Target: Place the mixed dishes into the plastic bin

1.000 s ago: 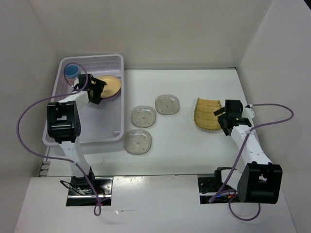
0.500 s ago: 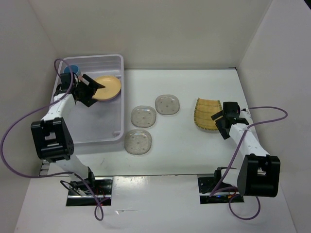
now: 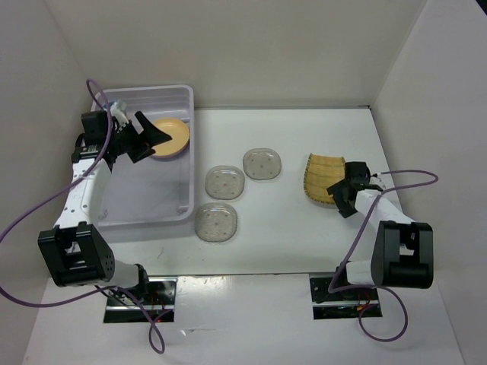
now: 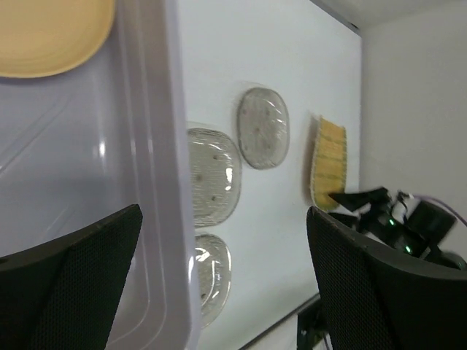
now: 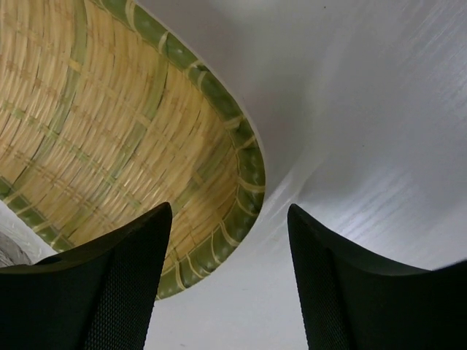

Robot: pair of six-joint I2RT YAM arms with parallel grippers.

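Observation:
The plastic bin (image 3: 103, 213) stands at the left. The round orange-yellow plate (image 3: 172, 138) lies in its far right corner and shows in the left wrist view (image 4: 51, 36). My left gripper (image 3: 154, 134) hovers open and empty over the bin beside that plate (image 4: 225, 219). Three clear speckled saucers (image 3: 262, 163) (image 3: 225, 182) (image 3: 216, 222) lie on the table right of the bin. The yellow woven plate (image 3: 326, 178) lies at the right. My right gripper (image 3: 342, 191) is open, its jaws straddling the plate's near right rim (image 5: 228, 219). The cups and the lavender bowl are hidden.
White walls close in the table on the left, back and right. The bin wall (image 4: 157, 182) rises between my left gripper and the saucers (image 4: 264, 127). Purple cables loop off both arms.
My left arm rose and turned over the bin, while the orange-yellow plate stayed put. My right gripper moved left and down onto the woven plate's edge.

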